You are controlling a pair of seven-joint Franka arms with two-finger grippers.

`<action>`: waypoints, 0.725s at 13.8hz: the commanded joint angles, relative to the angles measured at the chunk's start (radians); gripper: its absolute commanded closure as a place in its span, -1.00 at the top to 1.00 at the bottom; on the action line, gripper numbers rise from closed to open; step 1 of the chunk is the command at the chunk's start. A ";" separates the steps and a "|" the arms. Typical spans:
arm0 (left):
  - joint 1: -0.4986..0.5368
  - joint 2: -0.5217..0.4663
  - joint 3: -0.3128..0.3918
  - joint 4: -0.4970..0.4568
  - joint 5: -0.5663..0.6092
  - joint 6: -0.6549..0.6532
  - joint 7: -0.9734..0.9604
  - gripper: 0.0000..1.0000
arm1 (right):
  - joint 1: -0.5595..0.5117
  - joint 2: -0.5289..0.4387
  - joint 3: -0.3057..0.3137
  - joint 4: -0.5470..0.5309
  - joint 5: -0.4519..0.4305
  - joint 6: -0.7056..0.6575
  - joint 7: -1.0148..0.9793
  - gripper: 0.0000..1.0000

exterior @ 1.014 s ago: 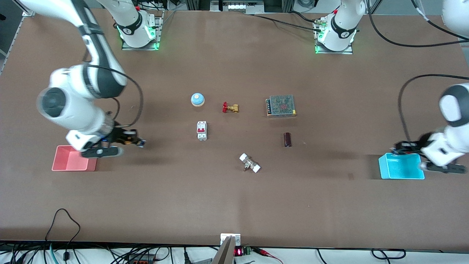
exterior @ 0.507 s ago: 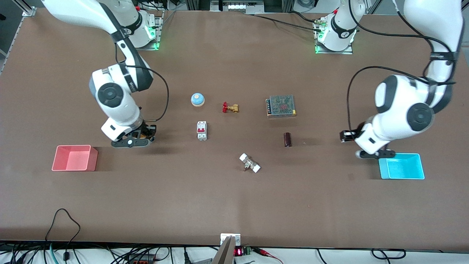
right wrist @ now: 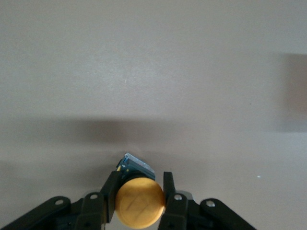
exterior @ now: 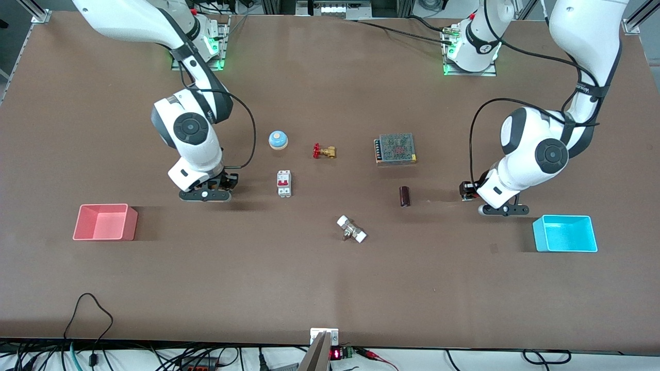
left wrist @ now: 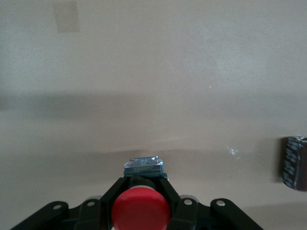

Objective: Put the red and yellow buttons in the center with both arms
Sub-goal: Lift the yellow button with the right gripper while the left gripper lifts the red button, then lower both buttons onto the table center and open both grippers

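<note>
Two end effectors carry buttons above the table: the left end effector [left wrist: 140, 203] clamps the red button [left wrist: 141, 210], the right end effector [right wrist: 140, 194] clamps the yellow button [right wrist: 140, 202], so each should lower gently onto bare middle.

Left tool [left wrist: 140, 199]: black fingers clamped on either side of the red button [left wrist: 140, 209], above the surface [left wrist: 153, 72].
Button base: black, blue-grey label showing.
Dark cylinder [left wrist: 294, 163]: on the surface, at frame edge.
</note>
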 commanded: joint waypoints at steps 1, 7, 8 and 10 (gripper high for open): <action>0.011 0.012 -0.007 -0.034 -0.008 0.085 0.009 -0.28 | 0.006 0.017 0.003 -0.005 -0.029 0.037 0.065 -0.52; 0.011 0.026 -0.007 -0.034 -0.006 0.093 0.007 -0.13 | 0.012 0.031 0.003 -0.004 -0.030 0.043 0.067 -0.44; 0.011 0.017 -0.007 -0.026 -0.006 0.090 0.000 0.22 | 0.011 0.031 0.003 -0.004 -0.030 0.043 0.067 -0.34; 0.010 -0.029 -0.007 -0.020 -0.006 0.085 0.003 1.00 | 0.011 0.032 0.003 -0.004 -0.030 0.043 0.067 -0.06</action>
